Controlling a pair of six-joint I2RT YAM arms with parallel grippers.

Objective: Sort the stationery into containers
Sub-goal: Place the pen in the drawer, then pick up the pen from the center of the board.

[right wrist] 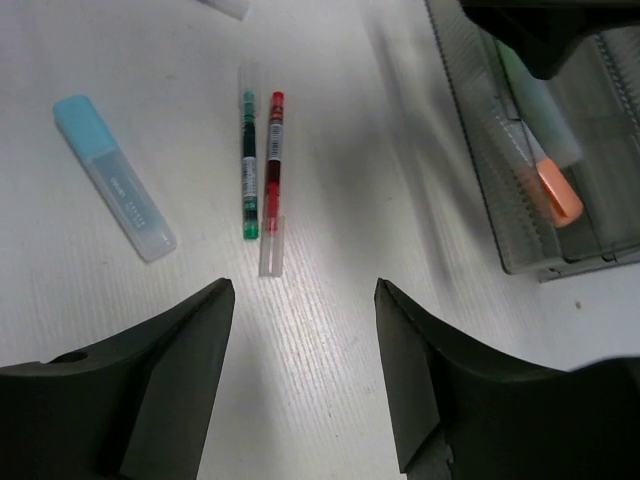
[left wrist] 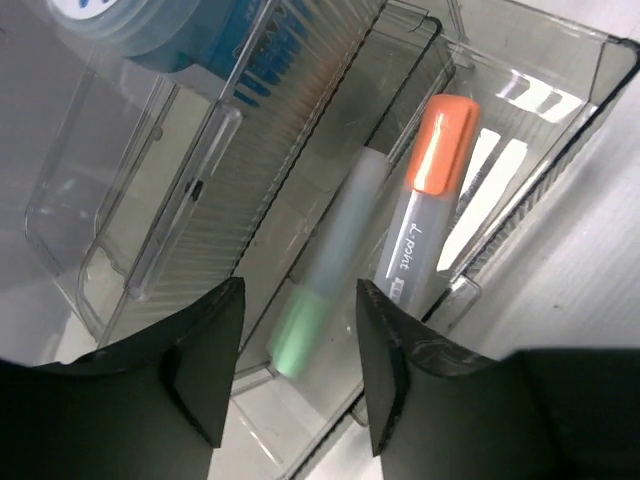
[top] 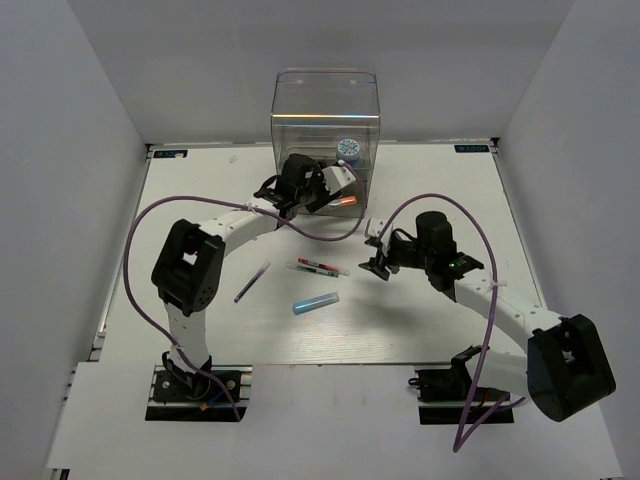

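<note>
The clear organiser stands at the back of the table, its bottom drawer pulled out. In that drawer lie an orange-capped marker and a green-capped marker. My left gripper hovers open just above the green one, gripping nothing. A blue-white roll sits in an upper drawer. My right gripper is open over bare table. Ahead of it lie a green pen, a red pen and a light blue marker. A dark thin pen lies further left.
White walls close in the table on the left, right and back. Purple cables loop out from both arms. The left arm reaches across the table's back left toward the organiser.
</note>
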